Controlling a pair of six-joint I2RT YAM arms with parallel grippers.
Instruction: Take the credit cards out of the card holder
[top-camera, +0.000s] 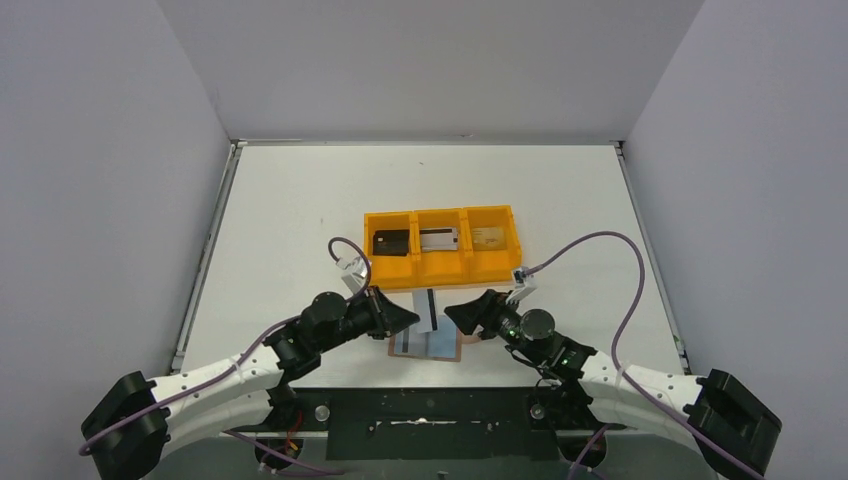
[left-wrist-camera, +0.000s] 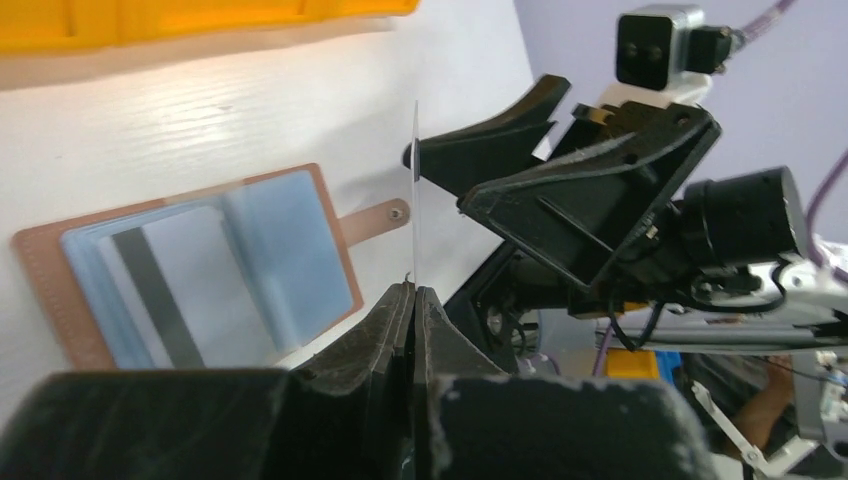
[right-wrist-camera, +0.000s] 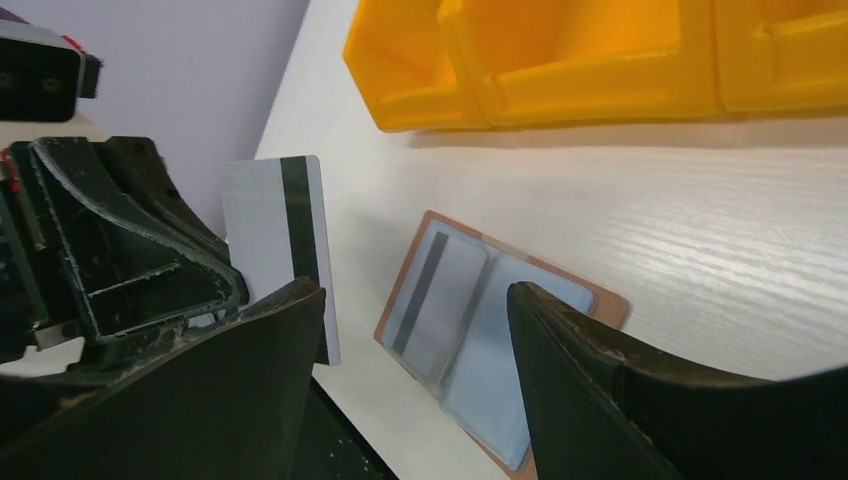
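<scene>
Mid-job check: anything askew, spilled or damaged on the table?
Nothing spilled or damaged. The left gripper pinches a striped card upright on edge near the open card holder; a second striped card sits in the holder's pocket. That fits the job.

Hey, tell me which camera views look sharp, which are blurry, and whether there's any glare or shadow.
Top external view: even light, sharp, hardly any shadow around the orange tray. Left wrist view: left gripper's fingers a dark close blur, the grey card just an edge-on line, table very bright. Right wrist view: right gripper's fingers blurred, card holder fairly crisp.
</scene>
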